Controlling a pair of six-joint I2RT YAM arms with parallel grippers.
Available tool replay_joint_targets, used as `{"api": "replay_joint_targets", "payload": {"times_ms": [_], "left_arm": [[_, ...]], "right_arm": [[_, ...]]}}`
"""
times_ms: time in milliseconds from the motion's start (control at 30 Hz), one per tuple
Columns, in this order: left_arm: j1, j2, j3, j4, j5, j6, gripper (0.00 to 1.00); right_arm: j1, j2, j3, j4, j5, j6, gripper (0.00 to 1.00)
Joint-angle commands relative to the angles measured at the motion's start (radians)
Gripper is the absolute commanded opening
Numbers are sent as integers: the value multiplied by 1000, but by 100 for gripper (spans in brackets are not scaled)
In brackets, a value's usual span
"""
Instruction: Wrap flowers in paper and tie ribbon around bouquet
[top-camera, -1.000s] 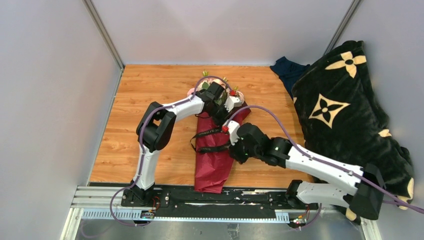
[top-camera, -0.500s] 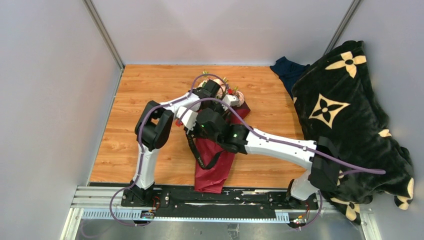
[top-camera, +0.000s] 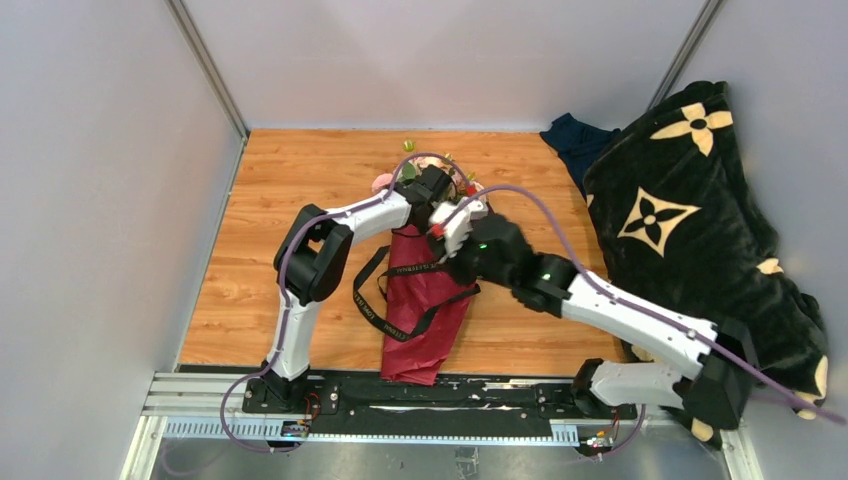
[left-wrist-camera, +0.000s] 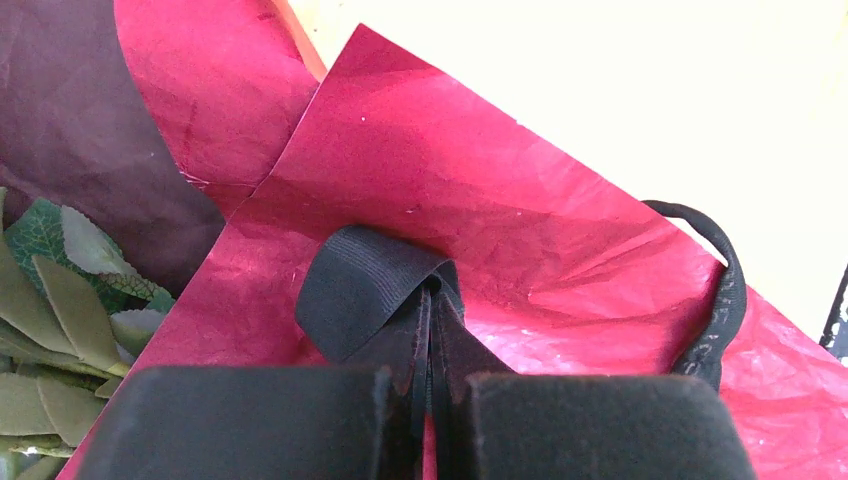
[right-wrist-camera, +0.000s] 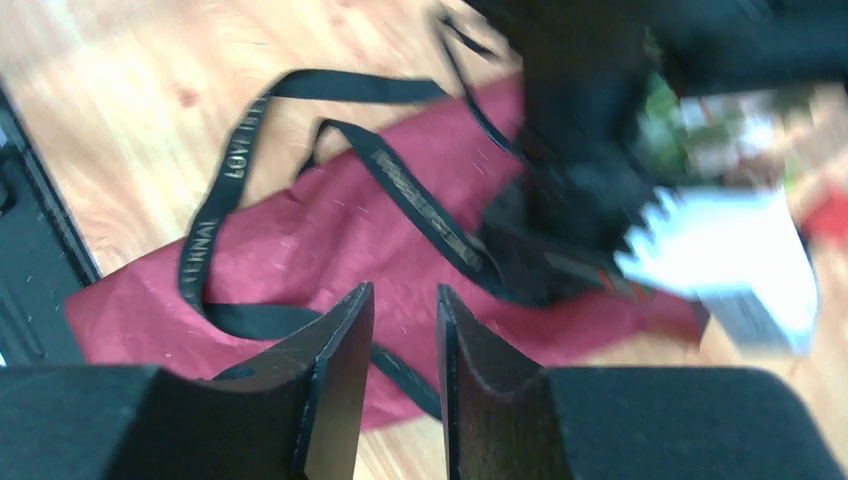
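L gripper (left-wrist-camera: 425, 385) is clamped on a fold of ribbon (left-wrist-camera: 365, 290) atop the paper (left-wrist-camera: 520, 190). R gripper (right-wrist-camera: 400, 330) is slightly apart and empty, over the bouquet (top-camera: 425, 300), which runs near-to-far. Loose ribbon loops lie near-left of R.

The left arm (top-camera: 297, 335) and right arm (top-camera: 640, 322) wear white shells on their links, joined by rounded black joint housings. A purple cable (top-camera: 497, 187) trails back from behind each end effector. The left end effector (left-wrist-camera: 425, 390) has blocky matte-black fingers (left-wrist-camera: 250, 420). The right end effector (right-wrist-camera: 405, 310) has black ones tapering to thin tips. Just behind it sits a white wrist block (top-camera: 455, 222) with a small red mark, then a black housing with a green light (top-camera: 482, 243).
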Motion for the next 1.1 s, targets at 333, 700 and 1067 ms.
{"api": "replay_joint_targets", "payload": {"times_ms": [333,700,1067], "left_arm": [[14,-30,-8,13,29,-1,0],[14,-28,-11,8,46,-10,0],[14,-29,-12,10,55,-13,0]], "right_arm": [[-475,-185,-432,411,-292,443,29],[-562,164,-327,578,-442,448,33],[-564,324,-263,582,-426,415,30]]}}
